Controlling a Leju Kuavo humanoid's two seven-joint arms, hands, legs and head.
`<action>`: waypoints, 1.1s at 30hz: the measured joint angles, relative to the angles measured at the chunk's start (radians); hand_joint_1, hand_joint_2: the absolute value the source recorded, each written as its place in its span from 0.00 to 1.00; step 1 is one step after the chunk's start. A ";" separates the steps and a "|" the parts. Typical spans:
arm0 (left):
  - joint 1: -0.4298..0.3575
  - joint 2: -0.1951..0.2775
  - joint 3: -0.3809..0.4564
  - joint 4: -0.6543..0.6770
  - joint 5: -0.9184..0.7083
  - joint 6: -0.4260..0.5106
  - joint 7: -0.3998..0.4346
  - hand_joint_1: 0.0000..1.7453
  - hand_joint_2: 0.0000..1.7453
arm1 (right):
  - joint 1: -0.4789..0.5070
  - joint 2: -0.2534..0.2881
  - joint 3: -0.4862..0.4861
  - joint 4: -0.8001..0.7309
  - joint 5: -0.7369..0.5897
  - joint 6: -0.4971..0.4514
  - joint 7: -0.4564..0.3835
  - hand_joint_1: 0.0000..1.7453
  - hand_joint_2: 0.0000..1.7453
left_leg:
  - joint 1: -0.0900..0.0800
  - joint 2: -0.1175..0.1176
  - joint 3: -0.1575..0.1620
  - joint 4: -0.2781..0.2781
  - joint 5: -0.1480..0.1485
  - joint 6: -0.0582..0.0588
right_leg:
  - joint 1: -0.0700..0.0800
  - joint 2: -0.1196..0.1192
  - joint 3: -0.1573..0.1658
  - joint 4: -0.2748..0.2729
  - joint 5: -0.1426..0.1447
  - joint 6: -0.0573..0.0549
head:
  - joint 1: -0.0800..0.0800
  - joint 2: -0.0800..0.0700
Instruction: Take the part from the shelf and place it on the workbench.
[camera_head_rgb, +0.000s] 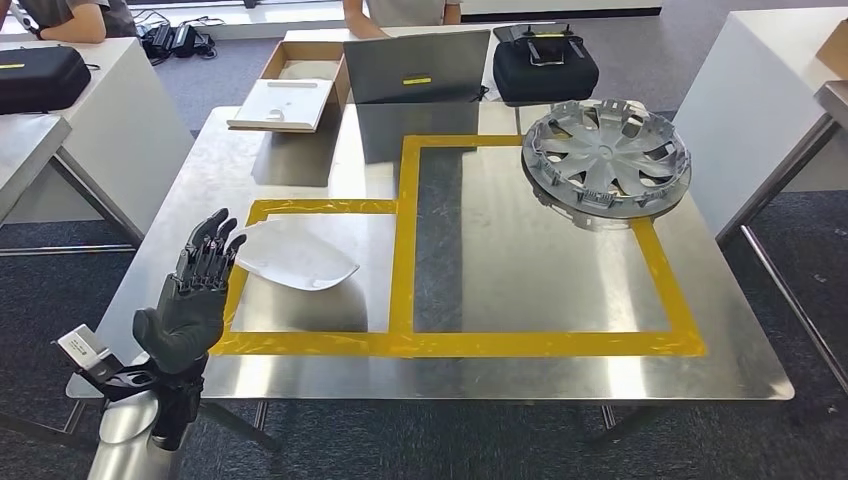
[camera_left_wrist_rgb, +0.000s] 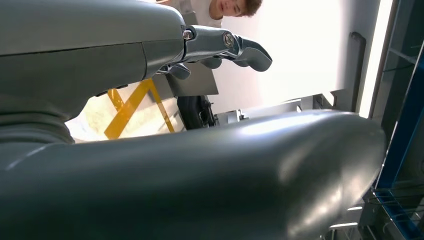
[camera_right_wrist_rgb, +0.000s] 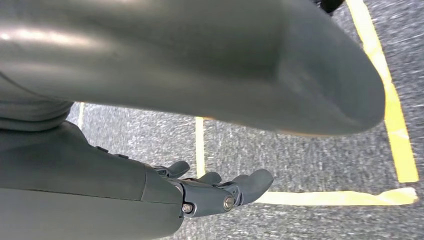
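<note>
The desk (camera_head_rgb: 560, 370) is brushed metal, smooth and faintly reflective, marked off with glossy yellow tape (camera_head_rgb: 450, 344). On it lies a white part (camera_head_rgb: 295, 255) of smooth, slightly shiny plastic, and a silver-grey wheel cover (camera_head_rgb: 607, 155) that looks like moulded plastic with a satin metallic finish. Behind stand an open cardboard box (camera_head_rgb: 300, 85), matt brown outside and white inside, and a black case (camera_head_rgb: 545, 68) of matt fabric. The left hand (camera_head_rgb: 195, 295) is dark grey plastic with a dull sheen; its arm (camera_head_rgb: 125, 445) is polished silver. The right hand (camera_right_wrist_rgb: 215, 192) has the same grey plastic, with small metal screws, above rough speckled grey carpet (camera_right_wrist_rgb: 310, 155).
</note>
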 joint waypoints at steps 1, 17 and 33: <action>0.001 0.000 0.001 0.000 -0.005 0.005 0.000 0.00 0.00 | 0.000 0.000 0.000 0.000 0.003 0.001 -0.001 0.00 0.00 | -0.001 0.000 0.049 -0.074 0.017 0.005 | 0.000 0.000 -0.007 0.001 0.008 0.004 | -0.001 0.000; 0.080 -0.010 0.046 -0.009 -0.015 -0.010 0.000 0.00 0.00 | -0.003 0.001 -0.004 -0.001 0.013 0.013 -0.009 0.00 0.00 | -0.013 0.008 -0.043 -0.165 0.176 0.054 | 0.003 0.001 0.100 0.086 -0.116 0.044 | 0.014 0.000; 0.125 -0.021 0.080 -0.036 -0.059 -0.003 0.000 0.00 0.00 | -0.008 0.011 -0.018 -0.002 0.017 0.022 -0.015 0.00 0.00 | 0.003 0.003 0.093 -0.114 0.060 -0.001 | 0.002 -0.010 0.006 -0.016 0.017 0.019 | -0.003 0.000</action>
